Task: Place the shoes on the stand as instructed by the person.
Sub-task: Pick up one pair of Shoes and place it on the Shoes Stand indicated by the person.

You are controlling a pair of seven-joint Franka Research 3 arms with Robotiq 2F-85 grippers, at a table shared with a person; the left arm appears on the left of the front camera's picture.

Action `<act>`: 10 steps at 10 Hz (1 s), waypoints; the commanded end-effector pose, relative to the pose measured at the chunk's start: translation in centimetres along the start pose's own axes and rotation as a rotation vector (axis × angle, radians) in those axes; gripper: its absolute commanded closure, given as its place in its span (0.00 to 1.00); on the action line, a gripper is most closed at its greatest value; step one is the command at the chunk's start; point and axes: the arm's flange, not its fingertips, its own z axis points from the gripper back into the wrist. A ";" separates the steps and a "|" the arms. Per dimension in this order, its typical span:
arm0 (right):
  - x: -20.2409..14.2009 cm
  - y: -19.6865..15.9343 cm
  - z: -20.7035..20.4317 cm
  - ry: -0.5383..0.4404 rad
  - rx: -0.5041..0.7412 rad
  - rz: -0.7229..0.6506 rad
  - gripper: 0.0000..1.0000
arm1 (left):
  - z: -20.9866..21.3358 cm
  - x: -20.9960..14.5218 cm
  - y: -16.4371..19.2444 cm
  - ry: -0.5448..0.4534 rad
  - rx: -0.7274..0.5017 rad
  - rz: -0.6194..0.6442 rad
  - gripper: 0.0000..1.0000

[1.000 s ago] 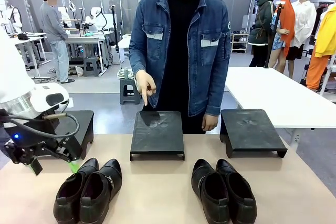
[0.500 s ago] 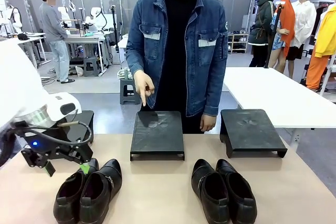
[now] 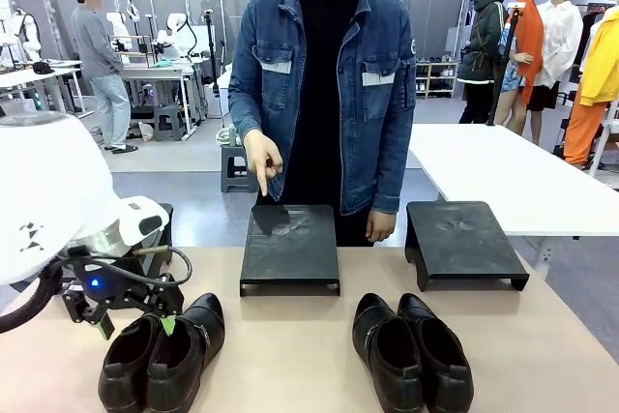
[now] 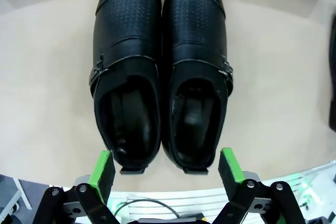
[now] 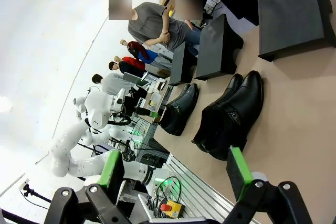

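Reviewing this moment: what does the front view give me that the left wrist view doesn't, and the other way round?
Front view: the person's hand pointing a finger down at the middle stand, the right stand beside it, and the right pair of shoes nearer the camera.
Left wrist view: a look down into the left pair of shoes, showing the perforated toes, the buckled outer straps and the dark insides.
Shared: that left pair side by side on the tan table, with the left gripper open, a green pad on each side of the heels.
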 end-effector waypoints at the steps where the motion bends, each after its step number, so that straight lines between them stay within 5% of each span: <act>1: -0.1 0.1 0.1 -0.002 0.006 0.005 0.00 | -4.5 -3.8 1.9 -0.059 0.002 0.018 0.00; 9: -0.1 0.1 0.1 -0.002 0.006 0.005 0.00 | -10.5 -4.5 3.9 -0.035 0.039 0.018 0.00; 10: -0.1 0.1 0.1 -0.002 0.006 0.005 0.00 | -10.8 -4.5 4.2 -0.036 0.023 0.017 0.45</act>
